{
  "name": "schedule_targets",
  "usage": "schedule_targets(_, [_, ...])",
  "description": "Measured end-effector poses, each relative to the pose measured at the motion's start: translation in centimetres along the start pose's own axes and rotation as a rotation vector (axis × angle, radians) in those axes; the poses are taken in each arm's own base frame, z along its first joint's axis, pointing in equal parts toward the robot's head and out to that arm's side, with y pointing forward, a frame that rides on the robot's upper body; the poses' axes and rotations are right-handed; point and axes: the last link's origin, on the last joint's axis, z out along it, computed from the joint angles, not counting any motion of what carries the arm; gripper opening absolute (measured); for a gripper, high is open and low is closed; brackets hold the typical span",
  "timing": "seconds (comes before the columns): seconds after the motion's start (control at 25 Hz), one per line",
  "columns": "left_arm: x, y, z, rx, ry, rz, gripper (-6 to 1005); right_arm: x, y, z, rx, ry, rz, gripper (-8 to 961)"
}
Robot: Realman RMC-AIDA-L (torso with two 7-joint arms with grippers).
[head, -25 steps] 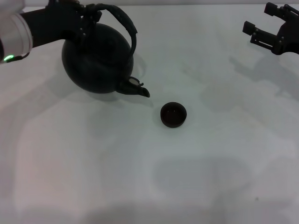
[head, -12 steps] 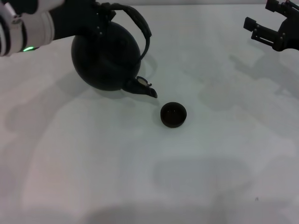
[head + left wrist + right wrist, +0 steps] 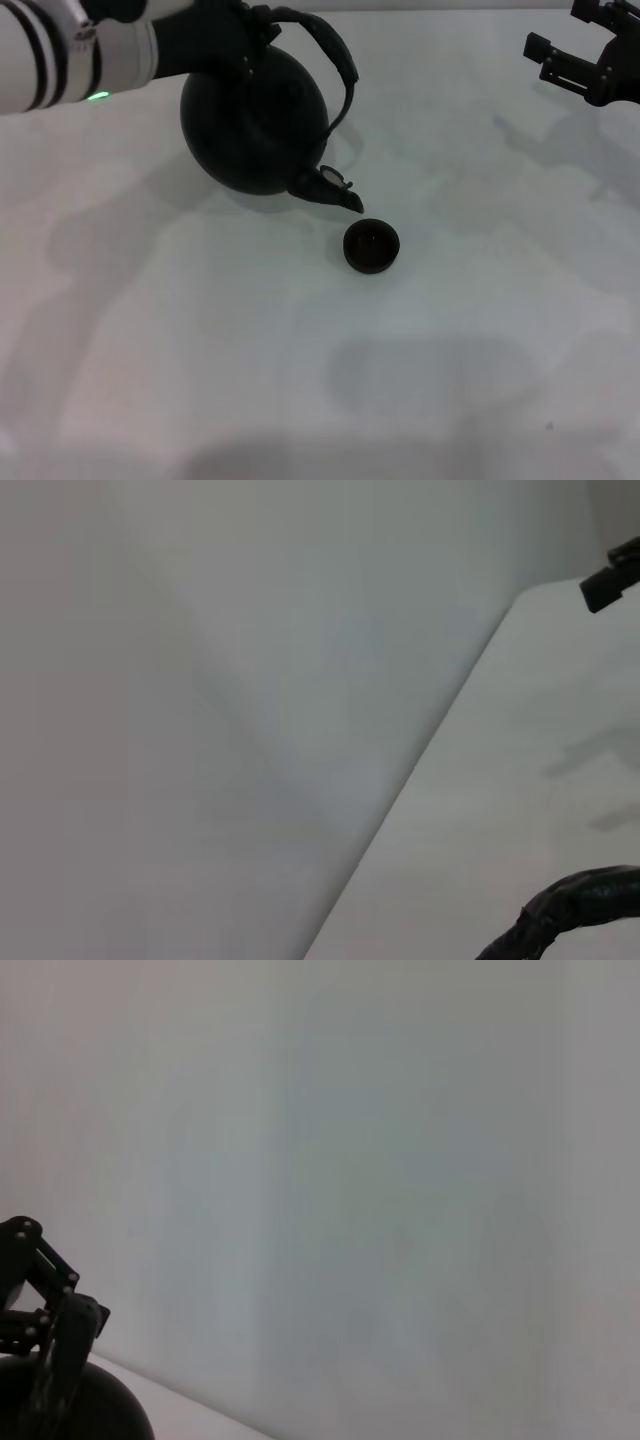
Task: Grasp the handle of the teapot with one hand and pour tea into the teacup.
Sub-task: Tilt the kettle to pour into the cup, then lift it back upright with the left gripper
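While the teapot (image 3: 256, 122) hangs tilted at the far left of the white table (image 3: 200, 350), its short spout (image 3: 335, 190) points down and to the right, with the tip just beside the far-left rim of the teacup (image 3: 371, 246). The teacup stands upright on the table near the middle, to the near right of the pot, and whether the spout tip touches its rim cannot be told.

The left gripper (image 3: 232, 30) comes in from the far left edge and is clamped on the handle (image 3: 330, 55) at its left end, just above the pot's round body; the arched handle loops from there over to the right side of the pot. The pot thus hangs below and to the right of the gripper, the body leaning toward the cup. The white sleeve of the left arm (image 3: 60, 65) with a small green light shows to the left of the gripper. In the left wrist view a ribbed stretch of the handle and a fingertip of the right gripper show at the picture's edge, over the pale table and wall.

The right gripper (image 3: 585, 55) is held at the far right corner, well apart from both pot and cup, with its fingers spread and nothing between them. The right wrist view shows the left gripper and part of the pot's body against a plain wall.
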Motion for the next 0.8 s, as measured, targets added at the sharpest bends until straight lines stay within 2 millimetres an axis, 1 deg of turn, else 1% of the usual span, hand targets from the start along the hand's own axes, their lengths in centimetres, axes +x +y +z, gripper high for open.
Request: schedule_targets(0.8, [1.8, 1.0, 0.6, 0.024, -0.082, 0.084, 115, 0.2, -0.5, -0.4, 0.034, 0.008, -0.004, 842])
